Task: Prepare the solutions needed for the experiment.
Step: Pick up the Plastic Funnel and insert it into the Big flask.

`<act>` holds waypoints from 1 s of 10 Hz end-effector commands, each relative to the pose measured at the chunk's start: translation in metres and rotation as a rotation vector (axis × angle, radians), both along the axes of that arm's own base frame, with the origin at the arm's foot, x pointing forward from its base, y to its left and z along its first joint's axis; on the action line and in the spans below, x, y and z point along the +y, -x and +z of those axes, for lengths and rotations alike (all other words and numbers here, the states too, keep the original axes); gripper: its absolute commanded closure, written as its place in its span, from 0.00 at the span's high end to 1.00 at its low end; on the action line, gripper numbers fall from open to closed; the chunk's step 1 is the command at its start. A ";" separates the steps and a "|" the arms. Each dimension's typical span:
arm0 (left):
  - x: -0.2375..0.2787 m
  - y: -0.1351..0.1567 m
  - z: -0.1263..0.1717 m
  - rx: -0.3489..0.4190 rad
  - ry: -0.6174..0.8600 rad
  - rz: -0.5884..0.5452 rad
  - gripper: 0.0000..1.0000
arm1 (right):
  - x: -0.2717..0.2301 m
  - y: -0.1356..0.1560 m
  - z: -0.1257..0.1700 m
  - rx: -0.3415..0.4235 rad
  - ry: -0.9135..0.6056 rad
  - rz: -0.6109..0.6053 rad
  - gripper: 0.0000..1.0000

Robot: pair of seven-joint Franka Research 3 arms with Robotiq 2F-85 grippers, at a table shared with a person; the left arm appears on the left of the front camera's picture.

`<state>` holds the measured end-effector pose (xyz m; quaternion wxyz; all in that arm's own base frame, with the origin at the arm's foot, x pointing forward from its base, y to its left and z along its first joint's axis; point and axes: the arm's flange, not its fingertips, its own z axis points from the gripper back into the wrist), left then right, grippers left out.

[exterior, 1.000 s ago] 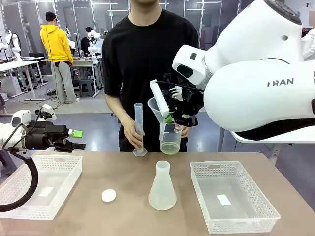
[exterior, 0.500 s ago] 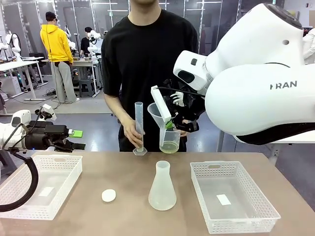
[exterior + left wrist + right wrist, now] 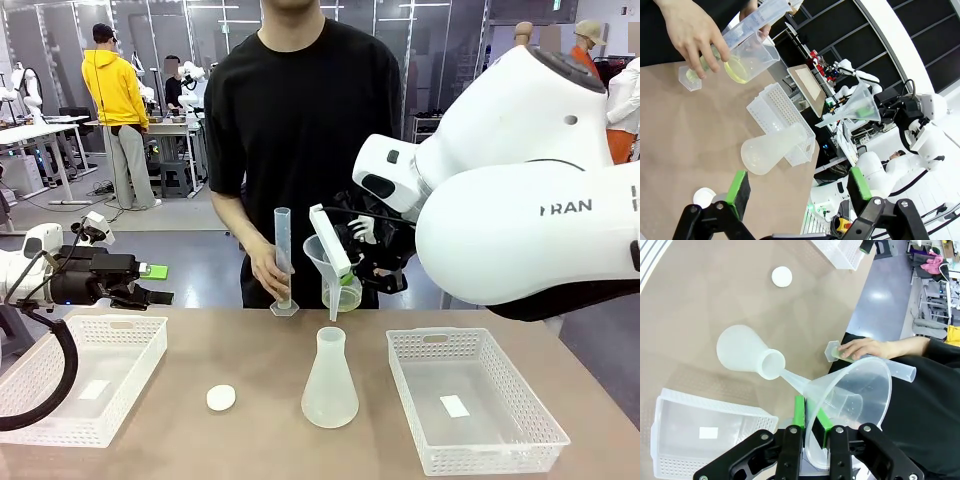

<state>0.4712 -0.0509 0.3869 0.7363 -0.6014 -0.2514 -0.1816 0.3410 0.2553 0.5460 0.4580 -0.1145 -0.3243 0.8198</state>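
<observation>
Holding a clear plastic funnel (image 3: 322, 255) by its rim, the right gripper (image 3: 810, 416) has its jaws clamped shut on it, the stem pointing at the mouth of a frosted white conical flask (image 3: 330, 385).
The solutions (image 3: 737, 70) are a shallow, pale yellow, watery layer in a clear plastic beaker (image 3: 752, 52) at the person's side of the table, just behind the funnel. The left gripper (image 3: 797, 185) hangs with its jaws wide apart, holding nothing.

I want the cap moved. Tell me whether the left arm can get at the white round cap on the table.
Probably yes. The white round cap lies on bare table between the left basket and the flask, nothing over it; the left gripper hangs open and empty nearby.
</observation>
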 end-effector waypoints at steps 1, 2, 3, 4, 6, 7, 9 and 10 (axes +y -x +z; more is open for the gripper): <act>-0.002 -0.002 0.001 -0.021 -0.012 0.009 1.00 | -0.004 -0.005 -0.014 0.005 -0.043 0.018 0.07; -0.002 -0.002 0.001 -0.021 -0.012 0.009 1.00 | -0.004 -0.007 -0.021 0.003 -0.054 0.017 0.07; -0.002 -0.002 0.001 -0.021 -0.012 0.009 1.00 | -0.003 -0.010 -0.027 0.001 -0.066 0.006 0.07; -0.002 -0.002 0.001 -0.021 -0.012 0.009 1.00 | -0.002 -0.013 -0.033 -0.001 -0.071 -0.003 0.07; -0.002 -0.002 0.001 -0.021 -0.012 0.009 1.00 | -0.001 -0.019 -0.041 0.008 -0.064 -0.015 0.07; -0.002 -0.002 0.001 -0.021 -0.012 0.009 1.00 | -0.001 -0.021 -0.043 0.019 -0.069 -0.016 0.07; -0.002 -0.002 0.001 -0.021 -0.012 0.009 1.00 | 0.002 -0.026 -0.051 0.044 -0.079 -0.006 0.07; -0.002 -0.002 0.001 -0.021 -0.012 0.009 1.00 | 0.004 -0.027 -0.054 0.051 -0.071 -0.010 0.07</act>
